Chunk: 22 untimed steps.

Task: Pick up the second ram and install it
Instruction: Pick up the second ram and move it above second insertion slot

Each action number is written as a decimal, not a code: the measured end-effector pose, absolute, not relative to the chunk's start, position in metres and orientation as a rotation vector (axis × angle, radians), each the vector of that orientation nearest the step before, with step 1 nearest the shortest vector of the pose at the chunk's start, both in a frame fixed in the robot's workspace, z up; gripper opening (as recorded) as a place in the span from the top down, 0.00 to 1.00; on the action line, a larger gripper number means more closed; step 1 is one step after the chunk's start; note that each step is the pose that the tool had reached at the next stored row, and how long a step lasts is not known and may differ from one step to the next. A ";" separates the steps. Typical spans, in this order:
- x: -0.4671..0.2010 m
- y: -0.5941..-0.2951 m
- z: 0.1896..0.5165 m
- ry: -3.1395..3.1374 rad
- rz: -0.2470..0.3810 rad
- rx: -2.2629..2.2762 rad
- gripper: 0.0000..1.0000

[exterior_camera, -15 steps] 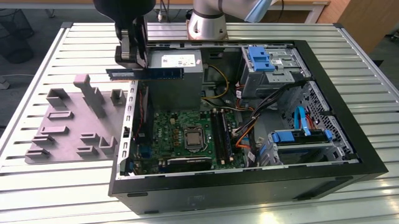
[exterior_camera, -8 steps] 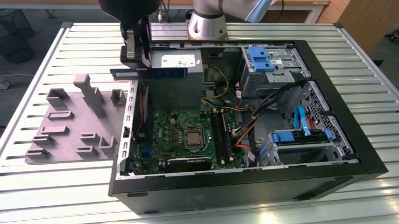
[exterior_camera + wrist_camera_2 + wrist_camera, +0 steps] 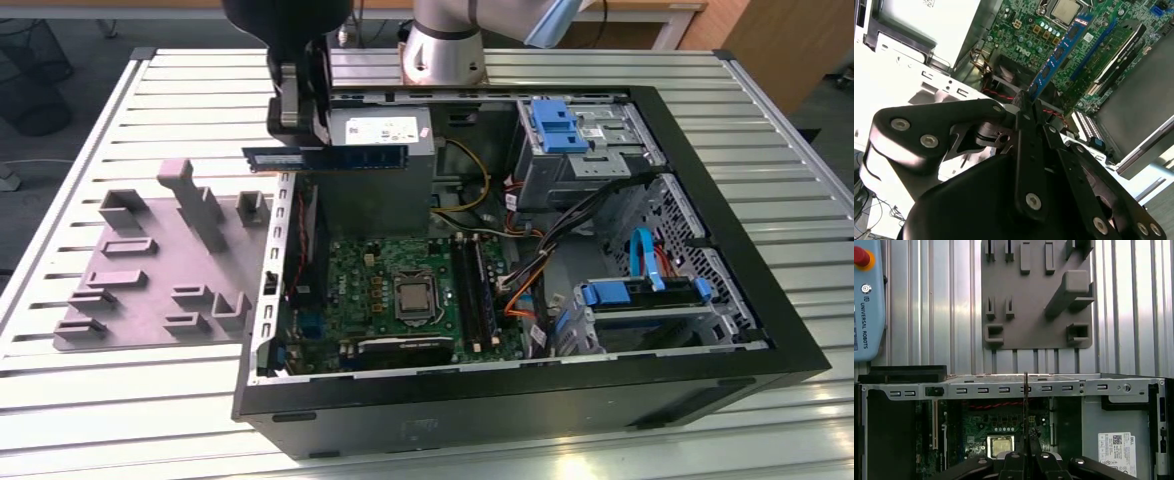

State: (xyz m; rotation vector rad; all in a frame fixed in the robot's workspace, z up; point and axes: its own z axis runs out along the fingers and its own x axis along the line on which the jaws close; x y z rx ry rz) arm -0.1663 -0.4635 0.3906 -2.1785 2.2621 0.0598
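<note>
Right, status: gripper (image 3: 304, 140) is clamped on the second ram (image 3: 354, 158), fingers pinching the two flat faces. In the second wrist view the fingertips (image 3: 1023, 107) are closed tight on the blue board (image 3: 1059, 52), nothing slack.

- Grip is off-centre, toward the exterior view's left end of the stick. The long edge is level and the lower edge is free. My read: that keeps the contact edge clear for seating.
- Position: in the exterior view the stick hangs in the air above the PC case (image 3: 534, 395), at roughly 11 o'clock from the CPU socket (image 3: 414, 295), just in front of the power supply (image 3: 380, 128) and above the case wall. It touches nothing but the fingers.
- Memory slots (image 3: 471, 285) lie at 3 o'clock of the socket, well apart from the stick. Not installed yet.
- Grey fixture plate (image 3: 147, 270) sits on the slatted table (image 3: 94, 400) at 9 o'clock of the case.
- First wrist view looks along the stick edge-on (image 3: 1025, 405), over the case rim (image 3: 979, 389).

Pick-up looks done, install does not.
</note>
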 end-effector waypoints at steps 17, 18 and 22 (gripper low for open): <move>-0.160 -0.464 0.391 2.262 0.060 -2.179 0.86; -0.160 -0.463 0.391 2.262 0.060 -2.179 0.86; -0.158 -0.464 0.391 2.262 0.060 -2.179 0.86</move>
